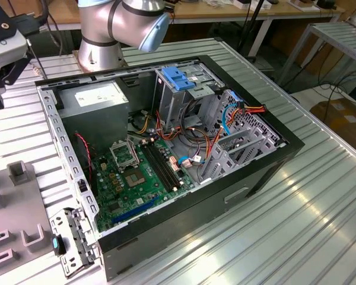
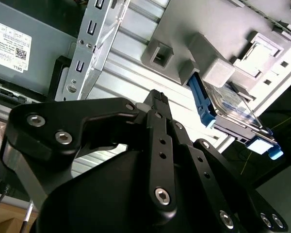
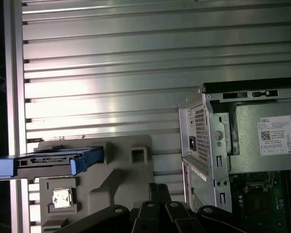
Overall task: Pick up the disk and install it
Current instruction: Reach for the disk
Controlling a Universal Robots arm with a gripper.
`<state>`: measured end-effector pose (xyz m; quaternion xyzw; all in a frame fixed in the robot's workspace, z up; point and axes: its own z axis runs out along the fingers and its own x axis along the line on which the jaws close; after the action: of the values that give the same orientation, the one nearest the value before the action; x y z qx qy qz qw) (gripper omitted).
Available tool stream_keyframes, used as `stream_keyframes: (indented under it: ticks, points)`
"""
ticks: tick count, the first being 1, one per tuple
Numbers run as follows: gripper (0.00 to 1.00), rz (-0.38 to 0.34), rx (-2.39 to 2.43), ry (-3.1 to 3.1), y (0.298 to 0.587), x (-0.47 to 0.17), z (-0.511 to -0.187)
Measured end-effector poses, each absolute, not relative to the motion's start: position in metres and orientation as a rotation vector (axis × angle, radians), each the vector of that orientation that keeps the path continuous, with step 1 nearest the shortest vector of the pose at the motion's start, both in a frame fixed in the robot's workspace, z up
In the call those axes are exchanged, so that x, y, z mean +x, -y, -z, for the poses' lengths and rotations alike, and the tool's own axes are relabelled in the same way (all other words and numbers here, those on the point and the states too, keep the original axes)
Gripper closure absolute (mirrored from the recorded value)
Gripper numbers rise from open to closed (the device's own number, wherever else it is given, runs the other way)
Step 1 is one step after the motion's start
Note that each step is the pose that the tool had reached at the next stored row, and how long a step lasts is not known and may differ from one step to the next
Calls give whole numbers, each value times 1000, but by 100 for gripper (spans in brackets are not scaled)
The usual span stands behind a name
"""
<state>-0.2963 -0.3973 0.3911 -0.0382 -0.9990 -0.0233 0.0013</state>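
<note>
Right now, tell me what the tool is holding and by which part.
Nothing is held. The tool is shut with nothing between its fingertips. The disk sits apart from it in the grey holder.

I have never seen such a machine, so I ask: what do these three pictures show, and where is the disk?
This is one grey robot arm on a ribbed aluminium table. The exterior view looks from outside at an open black computer case. Both wrist views come from cameras riding on the arm, so its black gripper shows close up. The disk, a flat silver hard drive with blue plastic side rails, sits in a grey holder beside the case. The gripper is apart from it and holds nothing.
</note>
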Motion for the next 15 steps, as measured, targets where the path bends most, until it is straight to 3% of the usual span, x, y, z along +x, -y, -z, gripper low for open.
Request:
stream_keyframes:
  ticks: [15]
  points:
    - [89,76,-100,3134,389,-328,-390]
